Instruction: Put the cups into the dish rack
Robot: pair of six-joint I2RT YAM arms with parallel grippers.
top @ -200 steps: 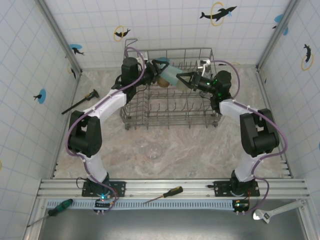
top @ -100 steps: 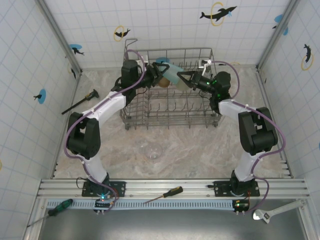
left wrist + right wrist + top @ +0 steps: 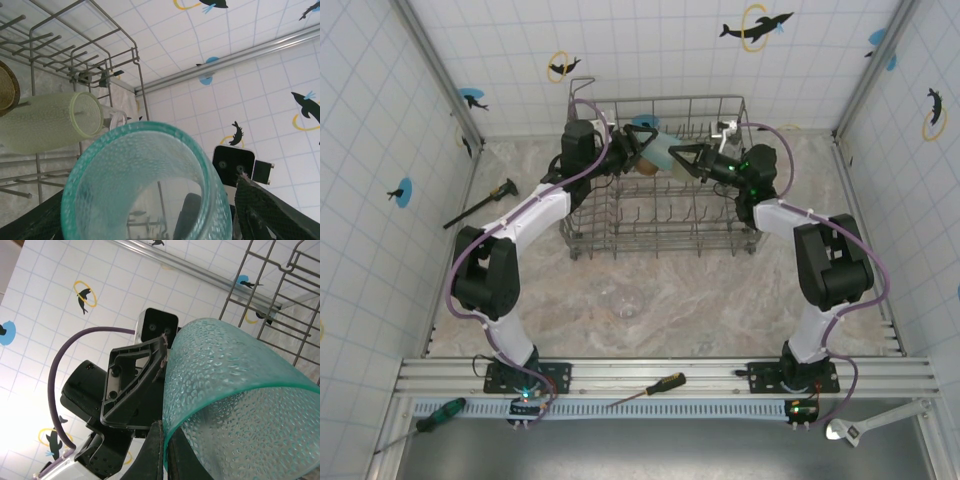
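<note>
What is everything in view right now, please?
dish rack: one, grey, far middle of table.
blue cup: one, light blue, above rack.
green cup: one, pale, in rack.
amber cup: one, amber, in rack.
clear cups: two, clear, one on table before rack, one in rack.
yellow screwdriver: one, yellow-black, near middle.
green screwdriver: one, green, near left.
wrench: one, silver, near right.
hand tool: one, black, left.
left gripper: one, black, around blue cup.
right gripper: one, black, shut on its rim.

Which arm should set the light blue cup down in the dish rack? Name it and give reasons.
Right. The right gripper has its jaws pinched shut on the light blue cup above the dish rack. The left gripper has jaws wide around that cup; whether they grip is unclear.
</note>
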